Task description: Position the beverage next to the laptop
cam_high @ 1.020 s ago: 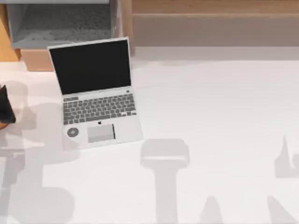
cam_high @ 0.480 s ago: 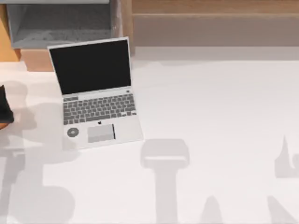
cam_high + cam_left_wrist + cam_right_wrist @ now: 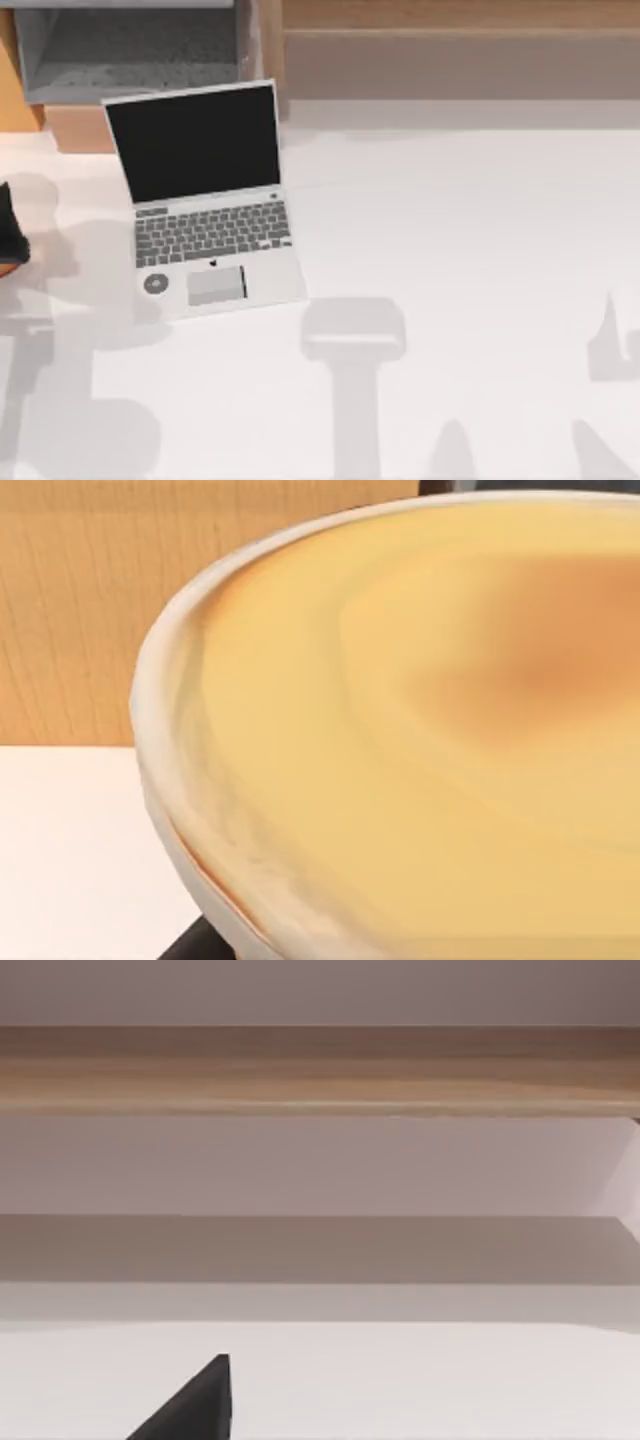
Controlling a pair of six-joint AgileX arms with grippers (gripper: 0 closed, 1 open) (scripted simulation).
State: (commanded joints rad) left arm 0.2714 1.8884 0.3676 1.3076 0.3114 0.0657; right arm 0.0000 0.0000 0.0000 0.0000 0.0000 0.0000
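From the left wrist view the beverage (image 3: 420, 740) sits right up against the camera — its round orange-yellow top with a darker orange streak, pale rim around it; whether the fingers clamp it I cannot tell. From above, the left gripper (image 3: 10, 232) is a dark shape at the tabletop's (image 3: 460, 240) left edge, an orange sliver (image 3: 6, 268) just under it, well apart from the laptop (image 3: 205, 200). The laptop lies open on the tabletop's left half — black screen, grey keys, round sticker (image 3: 155, 284) beside the trackpad. Behind it stands a grey box (image 3: 130, 50). In the right wrist view one dark fingertip (image 3: 195, 1405) shows over the tabletop, facing a wooden rail (image 3: 320, 1070).
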